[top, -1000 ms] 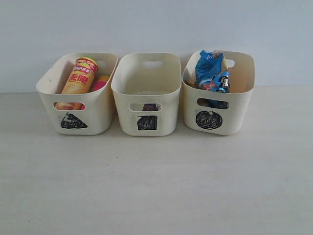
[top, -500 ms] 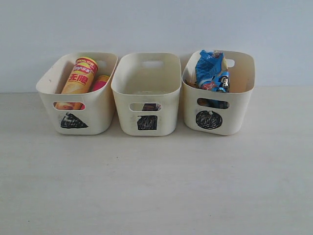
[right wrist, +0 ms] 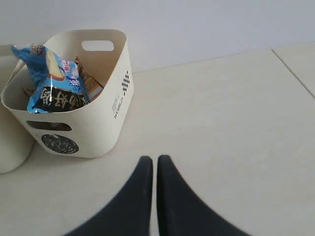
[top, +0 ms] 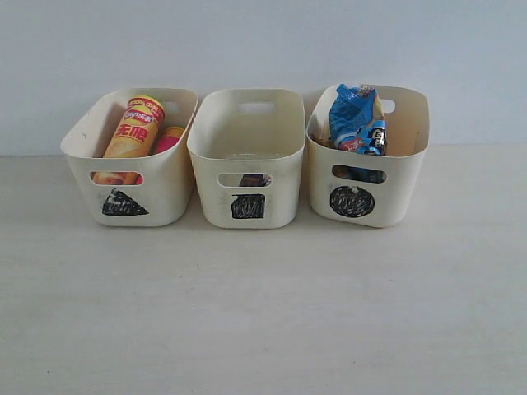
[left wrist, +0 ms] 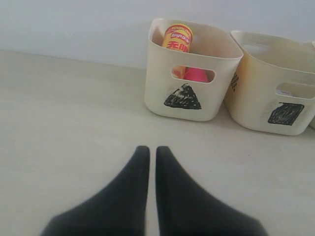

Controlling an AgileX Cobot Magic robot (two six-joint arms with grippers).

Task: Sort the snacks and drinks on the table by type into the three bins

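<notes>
Three cream bins stand in a row on the table [top: 263, 313]. The left bin [top: 165, 197] holds a yellow chip can [top: 136, 127] and a pink can [top: 169, 138]. Inside the middle bin [top: 247, 148] only a dark sliver of a drink carton [top: 254, 179] shows through the handle cutout. The right bin [top: 403, 173] holds a blue-and-white bag [top: 354, 115] and an orange bag [right wrist: 86, 81]. My left gripper [left wrist: 148, 148] is shut and empty over bare table before the left bin [left wrist: 157, 88]. My right gripper [right wrist: 151, 158] is shut and empty beside the right bin [right wrist: 98, 128]. Neither arm shows in the exterior view.
A pale wall runs close behind the bins. A seam [right wrist: 293, 71] crosses the table off to the right bin's outer side. The bins nearly touch each other.
</notes>
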